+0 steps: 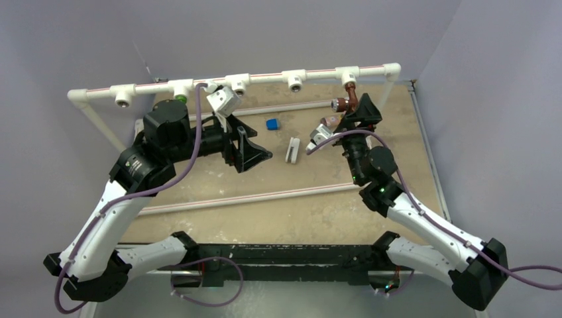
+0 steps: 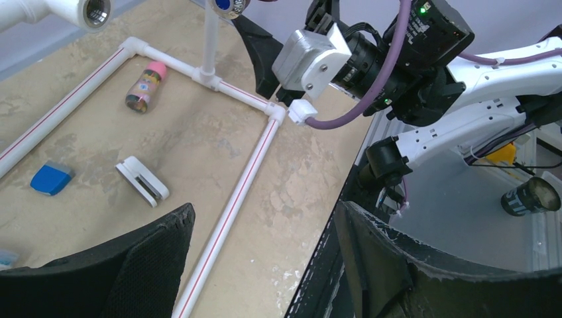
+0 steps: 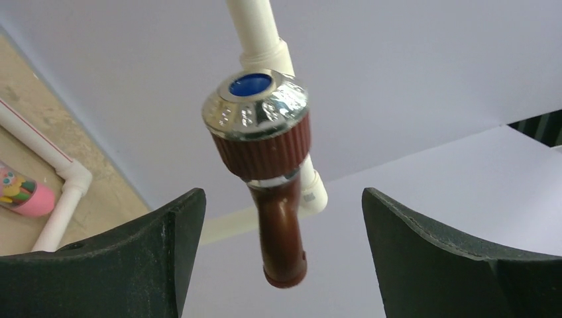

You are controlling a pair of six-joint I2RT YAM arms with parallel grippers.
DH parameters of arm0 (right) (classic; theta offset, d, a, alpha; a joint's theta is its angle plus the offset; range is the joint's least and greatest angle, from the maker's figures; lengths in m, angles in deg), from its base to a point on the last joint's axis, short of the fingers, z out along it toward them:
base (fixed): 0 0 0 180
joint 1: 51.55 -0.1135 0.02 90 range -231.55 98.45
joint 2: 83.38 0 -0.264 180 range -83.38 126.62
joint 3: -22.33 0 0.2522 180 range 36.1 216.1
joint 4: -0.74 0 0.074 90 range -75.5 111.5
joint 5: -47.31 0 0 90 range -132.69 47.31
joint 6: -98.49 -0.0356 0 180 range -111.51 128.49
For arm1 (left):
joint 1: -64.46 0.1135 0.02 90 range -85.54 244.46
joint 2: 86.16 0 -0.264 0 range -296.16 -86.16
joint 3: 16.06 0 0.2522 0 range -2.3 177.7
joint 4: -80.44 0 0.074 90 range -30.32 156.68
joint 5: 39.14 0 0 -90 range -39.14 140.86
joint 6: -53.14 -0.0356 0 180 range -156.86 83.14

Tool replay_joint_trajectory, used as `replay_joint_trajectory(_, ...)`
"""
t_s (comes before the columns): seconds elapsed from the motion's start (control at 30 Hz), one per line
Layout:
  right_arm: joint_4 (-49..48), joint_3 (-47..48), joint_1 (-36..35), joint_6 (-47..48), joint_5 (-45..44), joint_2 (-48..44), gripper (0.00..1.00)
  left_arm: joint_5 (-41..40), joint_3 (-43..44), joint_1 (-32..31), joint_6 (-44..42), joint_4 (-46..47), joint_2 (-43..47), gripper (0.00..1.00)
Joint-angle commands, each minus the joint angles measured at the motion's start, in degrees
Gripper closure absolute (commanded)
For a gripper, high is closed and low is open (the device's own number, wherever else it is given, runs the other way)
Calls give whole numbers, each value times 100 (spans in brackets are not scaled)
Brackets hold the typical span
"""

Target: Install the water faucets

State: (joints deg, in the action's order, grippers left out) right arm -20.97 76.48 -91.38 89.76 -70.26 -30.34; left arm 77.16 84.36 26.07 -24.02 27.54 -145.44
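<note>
The reddish-brown faucet [image 3: 265,159] hangs from the right-hand tee fitting [image 1: 348,74] of the white pipe rail [image 1: 265,75] and looks seated. The green faucet [image 1: 180,99] peeks out under a tee further left, mostly hidden by the left arm; I cannot judge its seating. Installation seems nearly done, and the next move calls for closing the right gripper on the brown one. The right gripper [image 3: 281,195] stands wide open around it, touching nothing. The left gripper [image 2: 265,218] hangs wide open and empty above the tabletop [image 2: 219,152].
</note>
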Motion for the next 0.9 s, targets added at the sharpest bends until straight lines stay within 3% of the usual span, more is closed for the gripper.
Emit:
replay_joint_trajectory(0.0, -498, 324, -44, 285, 129, 203, 13, -10, 96, -28, -80, 40, -13, 23)
replay_joint_trajectory(0.33, -698, 484, -42, -151, -212, 456, 45, -86, 54, -32, -98, 3, 87, 23)
replay_joint_trajectory(0.47, -861, 484, -42, -557, -497, 557, 69, -47, 19, -28, -80, 29, 76, 23)
replay_joint_trajectory(0.57, -908, 419, -42, -1191, -584, 564, 98, -38, 18, -28, -80, 36, 87, 23)
replay_joint_trajectory(0.8, -1302, 89, -43, -3474, -596, 432, 100, -45, -8, -28, -80, 45, 86, 23)
replay_joint_trajectory(0.87, -1073, 203, -47, -4685, -536, 429, 100, -31, -6, -32, -71, 46, 80, 23)
